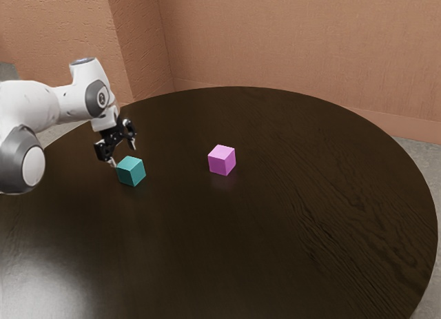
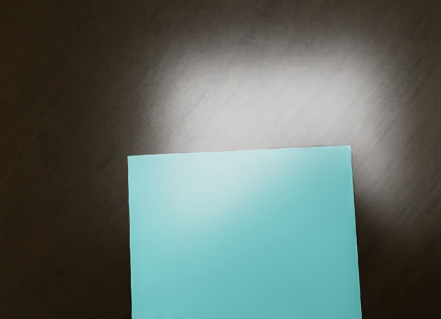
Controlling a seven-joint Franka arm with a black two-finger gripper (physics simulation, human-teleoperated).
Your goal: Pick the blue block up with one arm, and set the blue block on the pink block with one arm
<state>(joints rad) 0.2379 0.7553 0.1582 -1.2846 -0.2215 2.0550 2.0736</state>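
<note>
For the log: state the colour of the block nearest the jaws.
The block is teal; the wrist view shows it best.

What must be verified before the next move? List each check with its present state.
1. Blue block rests flat on the table: ok.
2. Gripper is open, with its fingers apart: ok.
3. Hand is over the blue block, which the wrist view shows close beneath it: ok.
4. Fingers are down on two sides of the blue block: not ok, the gripper hangs above it and holds nothing.
5. Pink block stands level with nothing on top: ok.
6. Table between the two blocks is free of obstacles: ok.
</note>
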